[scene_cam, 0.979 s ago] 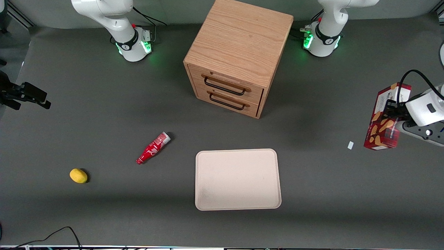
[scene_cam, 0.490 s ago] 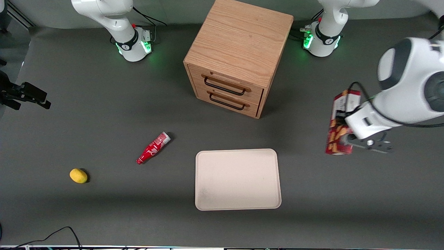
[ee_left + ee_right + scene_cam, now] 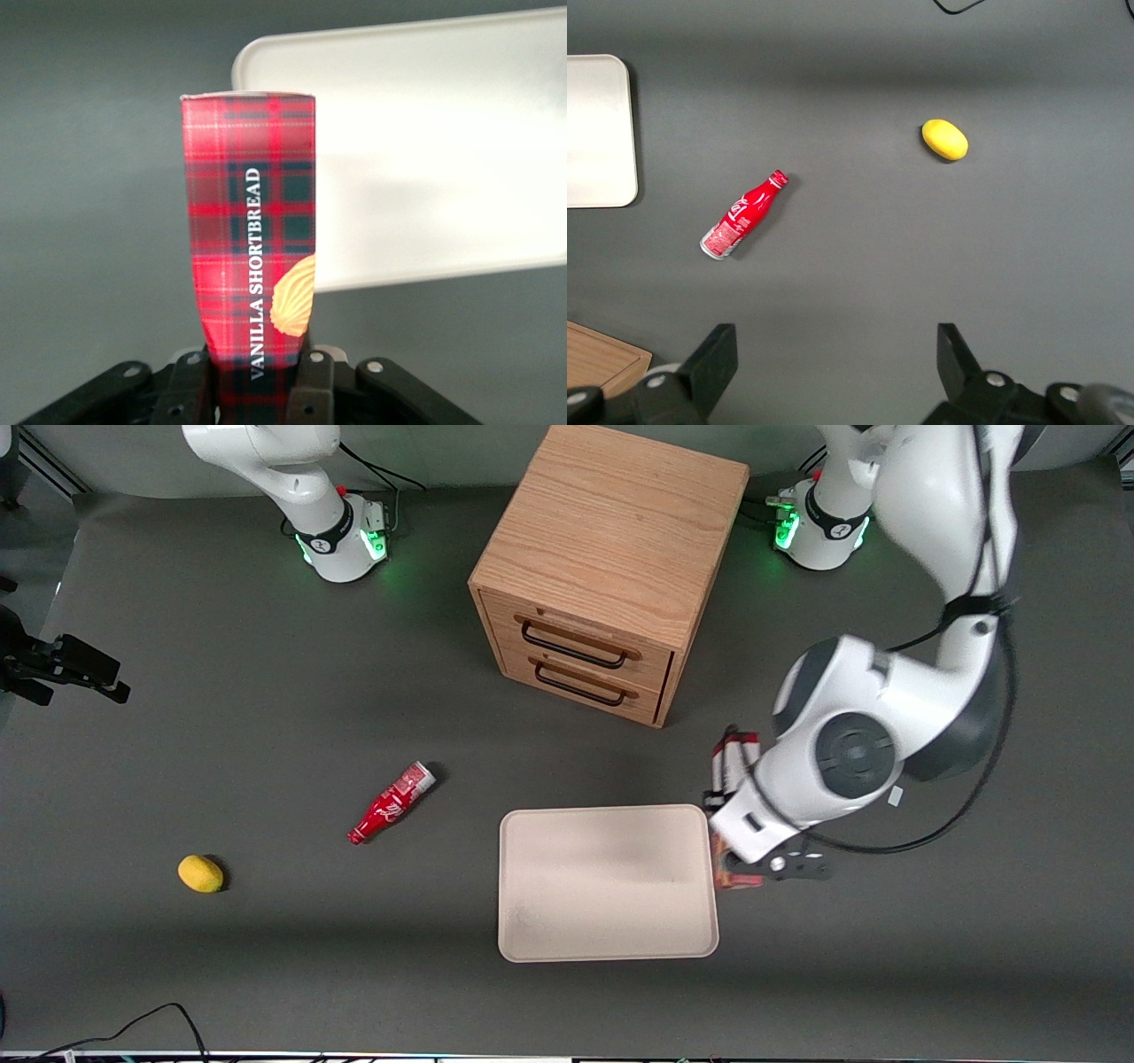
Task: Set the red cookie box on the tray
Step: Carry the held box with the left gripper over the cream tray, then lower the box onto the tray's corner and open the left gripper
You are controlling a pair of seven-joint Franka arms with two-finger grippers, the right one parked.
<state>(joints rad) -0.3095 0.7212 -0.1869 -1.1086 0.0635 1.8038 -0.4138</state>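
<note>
The left arm's gripper (image 3: 259, 376) is clamped on the red cookie box (image 3: 252, 239), a slim tartan carton lettered "Vanilla Shortbread", its black fingers (image 3: 312, 390) pressed against the two broad sides. The box is carried in the air, its long axis lying crosswise to the gripper. In the front view the box (image 3: 733, 766) hangs just beside the beige tray (image 3: 549, 921), at the edge toward the working arm's end of the table, mostly hidden by the wrist. The tray (image 3: 461, 133) lies flat and bare below. Judged from this, the load must travel sideways across the rim, toward the tray's middle, before being lowered.
</note>
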